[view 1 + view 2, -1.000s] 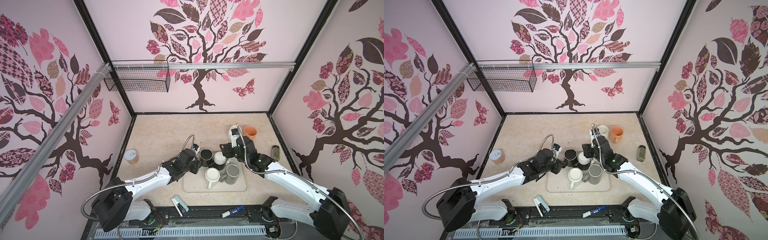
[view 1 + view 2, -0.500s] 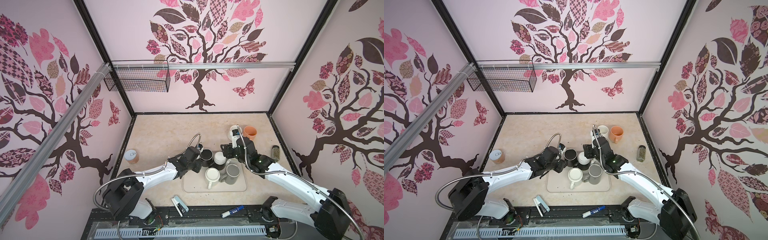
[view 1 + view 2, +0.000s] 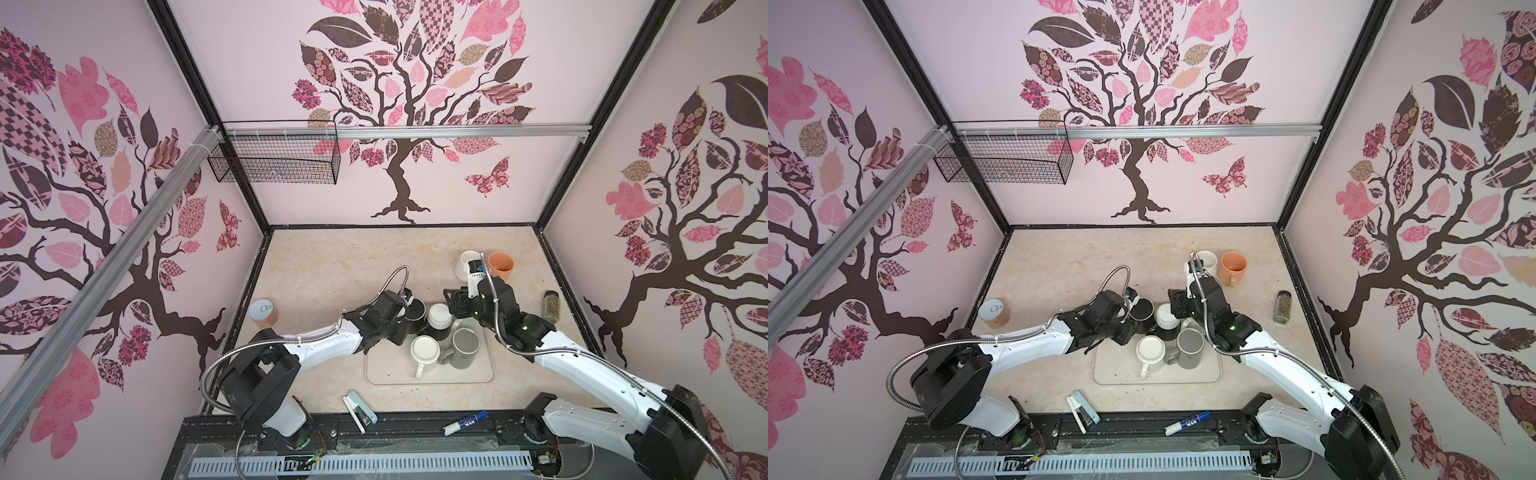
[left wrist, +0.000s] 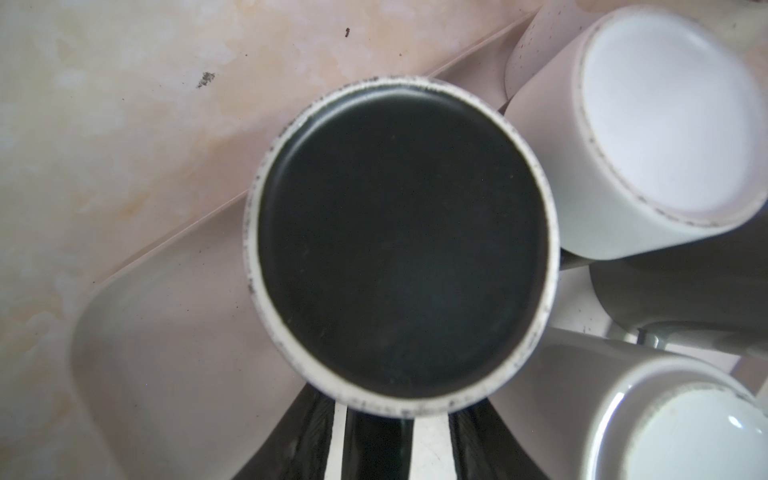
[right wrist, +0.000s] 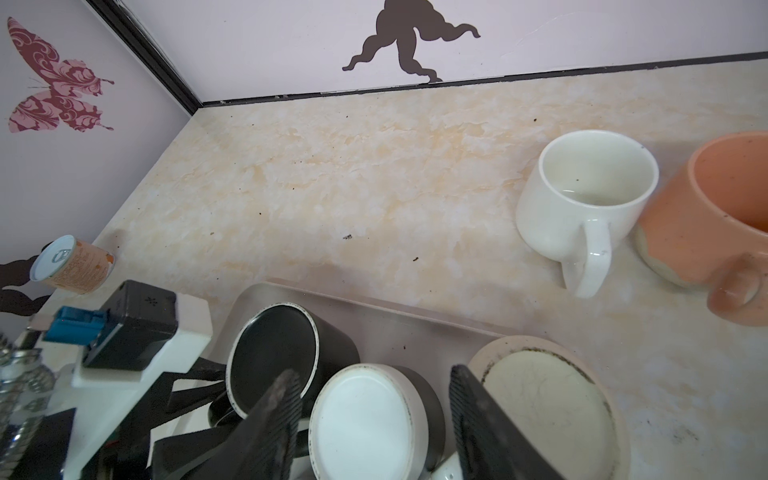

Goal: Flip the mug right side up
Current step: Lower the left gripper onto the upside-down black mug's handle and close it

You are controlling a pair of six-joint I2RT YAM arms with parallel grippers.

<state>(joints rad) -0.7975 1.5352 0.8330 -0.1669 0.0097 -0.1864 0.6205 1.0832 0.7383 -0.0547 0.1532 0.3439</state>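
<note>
Several mugs stand upside down on the beige tray. The black mug fills the left wrist view base-up. My left gripper is open, its jaws either side of that mug's handle with tray showing in both gaps. A dark mug with a white base stands beside it. My right gripper is open, its ribbed fingers straddling that mug without touching. A white mug and a grey mug stand nearer the front.
An upright white mug and an orange mug stand behind the tray. A spice jar is at the right wall and a can at the left. A stapler and a marker lie at the front. A cream round base sits beside my right finger.
My left gripper has moved right and back, in against the black mug. The right arm has shifted slightly right, and the mugs have stayed where they were.
</note>
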